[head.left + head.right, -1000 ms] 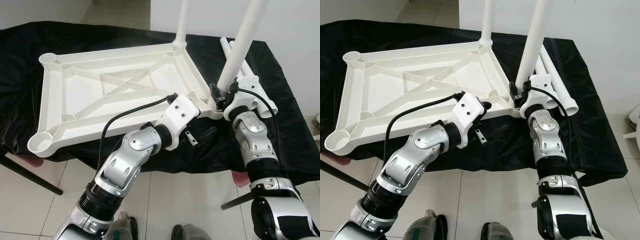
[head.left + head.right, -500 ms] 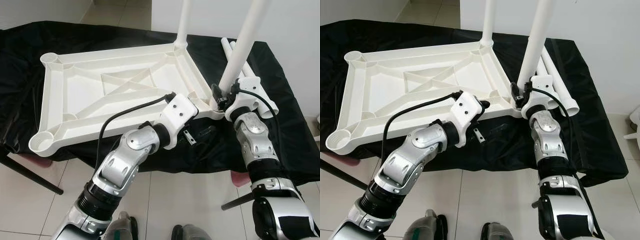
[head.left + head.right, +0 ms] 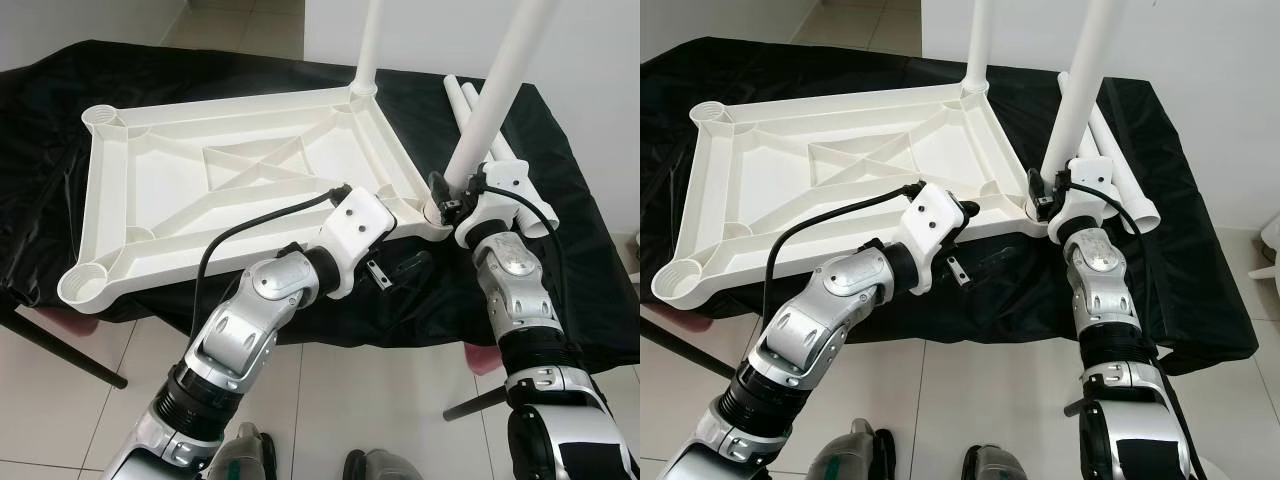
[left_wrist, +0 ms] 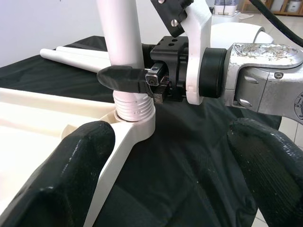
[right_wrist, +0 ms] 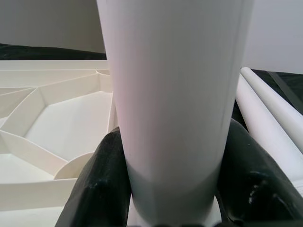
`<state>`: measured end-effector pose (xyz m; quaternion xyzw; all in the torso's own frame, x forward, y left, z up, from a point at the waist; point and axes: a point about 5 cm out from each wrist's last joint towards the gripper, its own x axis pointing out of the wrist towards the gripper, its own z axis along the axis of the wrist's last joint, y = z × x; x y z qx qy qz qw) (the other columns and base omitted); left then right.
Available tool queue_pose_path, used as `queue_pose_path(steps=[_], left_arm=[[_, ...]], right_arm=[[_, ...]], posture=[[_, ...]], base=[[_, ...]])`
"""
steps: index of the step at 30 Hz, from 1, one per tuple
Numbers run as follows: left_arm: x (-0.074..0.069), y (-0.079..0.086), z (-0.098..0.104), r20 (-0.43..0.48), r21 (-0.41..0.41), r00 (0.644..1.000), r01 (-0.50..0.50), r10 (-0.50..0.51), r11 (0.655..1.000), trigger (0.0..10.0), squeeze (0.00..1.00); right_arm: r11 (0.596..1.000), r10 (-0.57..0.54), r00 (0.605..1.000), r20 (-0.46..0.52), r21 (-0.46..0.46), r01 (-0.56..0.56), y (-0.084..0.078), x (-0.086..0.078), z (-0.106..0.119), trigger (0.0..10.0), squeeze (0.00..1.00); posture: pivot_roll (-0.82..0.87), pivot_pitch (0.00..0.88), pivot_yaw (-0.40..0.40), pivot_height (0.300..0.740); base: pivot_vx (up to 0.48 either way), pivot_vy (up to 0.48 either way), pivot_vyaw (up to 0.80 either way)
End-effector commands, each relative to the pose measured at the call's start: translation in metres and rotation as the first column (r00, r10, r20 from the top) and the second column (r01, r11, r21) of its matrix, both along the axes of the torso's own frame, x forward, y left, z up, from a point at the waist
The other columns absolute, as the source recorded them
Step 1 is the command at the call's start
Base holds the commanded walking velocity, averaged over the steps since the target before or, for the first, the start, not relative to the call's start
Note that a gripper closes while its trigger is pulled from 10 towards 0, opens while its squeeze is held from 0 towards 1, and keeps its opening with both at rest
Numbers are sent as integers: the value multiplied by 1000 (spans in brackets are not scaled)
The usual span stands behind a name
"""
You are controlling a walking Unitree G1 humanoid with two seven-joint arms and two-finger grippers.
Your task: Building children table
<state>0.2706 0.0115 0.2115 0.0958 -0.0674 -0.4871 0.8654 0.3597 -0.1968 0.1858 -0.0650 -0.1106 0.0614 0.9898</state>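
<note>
The left gripper hangs open at the near edge of the tabletop, its two fingers spread wide either side of the corner socket, black cloth between them. Just beyond, the right gripper is clamped on the upright leg right above its threaded end (the thread sits in that socket). The tabletop lies upside down, ribs up, reaching leftward from the fingers. Two loose legs lie flat behind the right gripper. A second leg stands at the far corner.
</note>
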Motion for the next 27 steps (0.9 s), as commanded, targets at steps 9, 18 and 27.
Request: queue_pose_path(steps=[9,18,27], left_arm=[[-2,0,0,0,-4,1000,23,-23,1000,10000,0],[-4,-1,1,6,-3,1000,27,-27,1000,10000,0],[-4,0,2,9,-5,1000,25,-25,1000,10000,0]], right_arm=[[994,40,989,-142,105,-25,-1,-3,-28,10000,0],[990,25,983,-179,140,0,-7,1,-29,10000,0],[979,-15,977,-212,198,58,-12,-3,-39,10000,0]], posture=[[28,86,-8,740],[34,81,-12,740],[34,83,-7,740]], base=[[0,0,0],[0,0,0],[0,0,0]])
